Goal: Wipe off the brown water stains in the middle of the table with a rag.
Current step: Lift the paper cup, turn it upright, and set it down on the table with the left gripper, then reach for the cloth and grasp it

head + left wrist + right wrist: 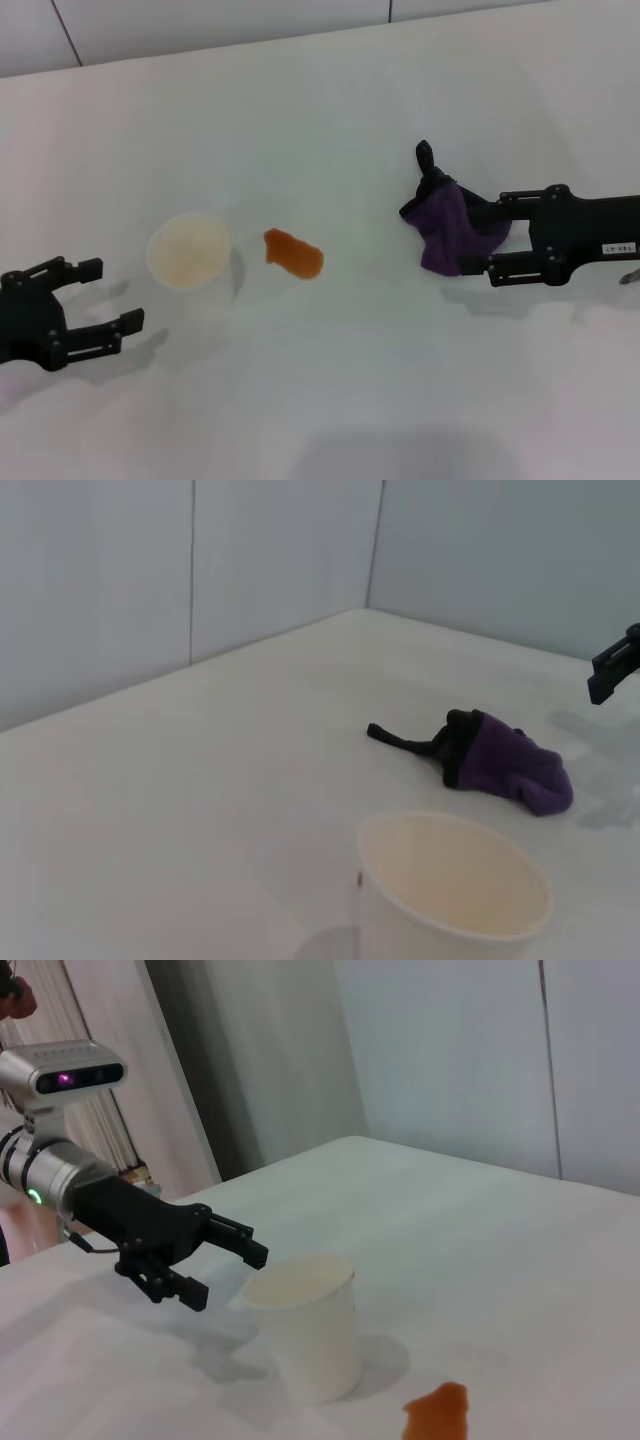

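Observation:
The brown water stain (293,254) is a small orange-brown blob on the white table (350,390), just right of a white paper cup; it also shows in the right wrist view (438,1412). The purple rag (448,228) with its black tail lies on the table to the right and also shows in the left wrist view (505,763). My right gripper (483,232) is open, its two fingers in the air above and to the right of the rag. My left gripper (120,293) is open and empty at the lower left, left of the cup; it also shows in the right wrist view (225,1260).
A white paper cup (189,250) stands upright and empty between my left gripper and the stain, close to the stain; it also shows in both wrist views (450,895) (305,1325). Grey wall panels rise behind the table's far edge.

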